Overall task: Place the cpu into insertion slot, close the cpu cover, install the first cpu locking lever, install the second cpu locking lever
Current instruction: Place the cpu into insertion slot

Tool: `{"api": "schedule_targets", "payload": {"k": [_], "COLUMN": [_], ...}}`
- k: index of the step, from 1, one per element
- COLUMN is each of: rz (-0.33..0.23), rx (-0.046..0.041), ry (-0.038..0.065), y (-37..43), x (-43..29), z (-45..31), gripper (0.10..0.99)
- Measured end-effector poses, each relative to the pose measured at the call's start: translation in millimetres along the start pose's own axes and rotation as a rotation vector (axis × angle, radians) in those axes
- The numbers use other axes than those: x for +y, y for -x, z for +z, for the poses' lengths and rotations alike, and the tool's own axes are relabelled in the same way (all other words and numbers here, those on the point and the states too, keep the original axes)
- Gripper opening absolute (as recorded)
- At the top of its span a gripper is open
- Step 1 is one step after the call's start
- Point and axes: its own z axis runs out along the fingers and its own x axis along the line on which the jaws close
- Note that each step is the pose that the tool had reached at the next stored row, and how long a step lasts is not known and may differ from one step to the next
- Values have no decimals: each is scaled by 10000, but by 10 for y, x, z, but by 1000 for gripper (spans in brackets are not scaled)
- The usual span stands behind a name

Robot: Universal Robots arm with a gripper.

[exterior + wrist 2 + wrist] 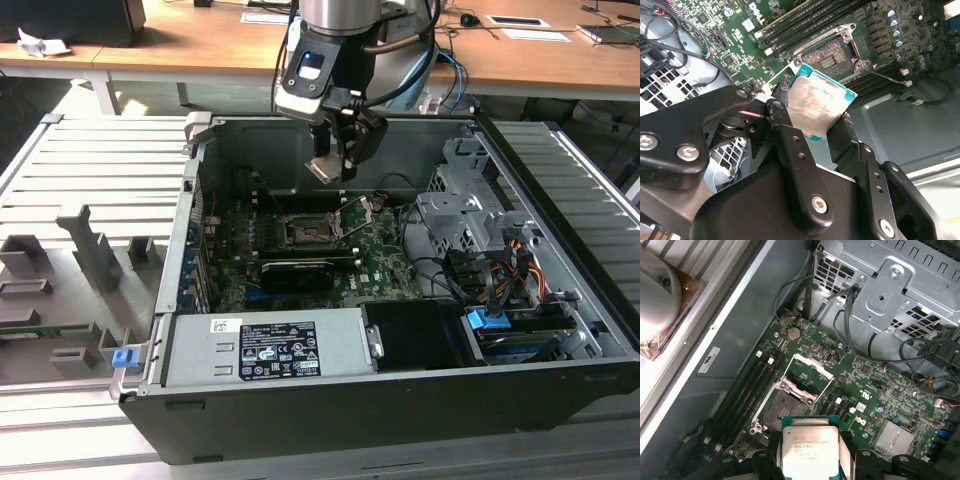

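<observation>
First wrist view shows one cpu, a square chip with small grey print on its silver face. Two fingers pinch it by two opposite edges. It hangs tilted in the air above the green board, apart from the one insertion slot. One cpu cover stands flipped open beside the slot, inside the computer case.

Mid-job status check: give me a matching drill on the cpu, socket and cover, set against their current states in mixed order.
Things:
1. cpu
2. socket
3. cover

States:
A. empty, contacts bare
B. swung up, open
C. clamped between the fingers, above the board

Pairs: 1-C, 2-A, 3-B
</observation>
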Motion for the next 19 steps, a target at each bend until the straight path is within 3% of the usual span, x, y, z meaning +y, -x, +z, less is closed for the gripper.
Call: {"api": "schedule_targets", "payload": {"k": [19], "rz": [135], "rx": [-14], "ry": [2], "y": [1], "x": [-3], "z": [34], "gripper": [541]}}
